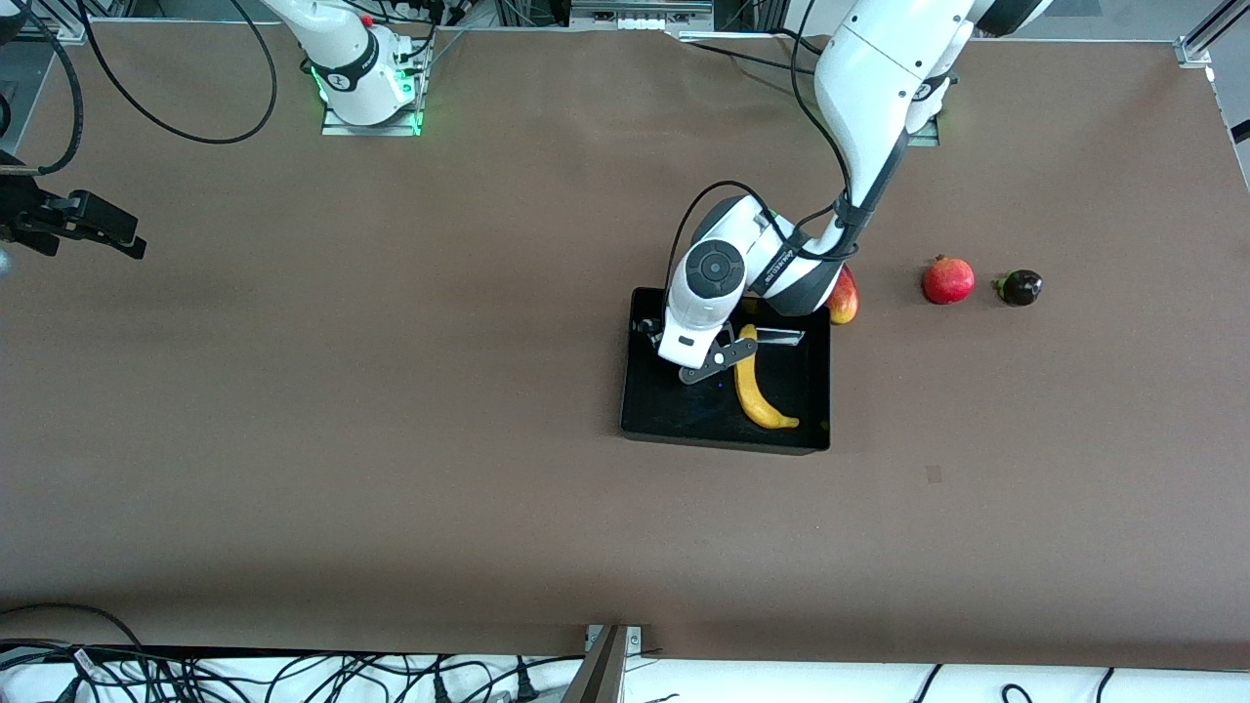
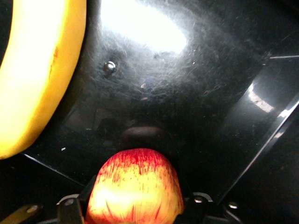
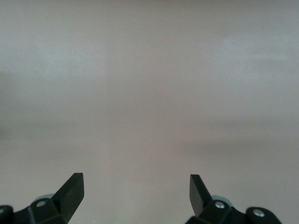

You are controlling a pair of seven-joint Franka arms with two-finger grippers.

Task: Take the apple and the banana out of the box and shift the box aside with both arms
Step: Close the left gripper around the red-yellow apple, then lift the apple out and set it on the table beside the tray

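The black box (image 1: 723, 441) lies mid-table with the yellow banana (image 1: 757, 391) inside it. My left gripper (image 1: 711, 365) reaches down into the box beside the banana. In the left wrist view the red-yellow streaked apple (image 2: 135, 186) fills the gap of the left gripper (image 2: 135, 205), whose fingers press its sides just above the glossy box floor (image 2: 196, 93); the banana (image 2: 37, 79) lies close by. The front view hides the apple under the left hand. My right gripper (image 3: 135, 186) hangs open and empty over bare table at the right arm's end (image 1: 88, 227).
A red-yellow mango (image 1: 845, 299) lies on the table against the box's wall, partly hidden by the left arm. A red pomegranate (image 1: 948, 280) and a small dark fruit (image 1: 1020, 287) sit farther toward the left arm's end. Cables run along the table's edges.
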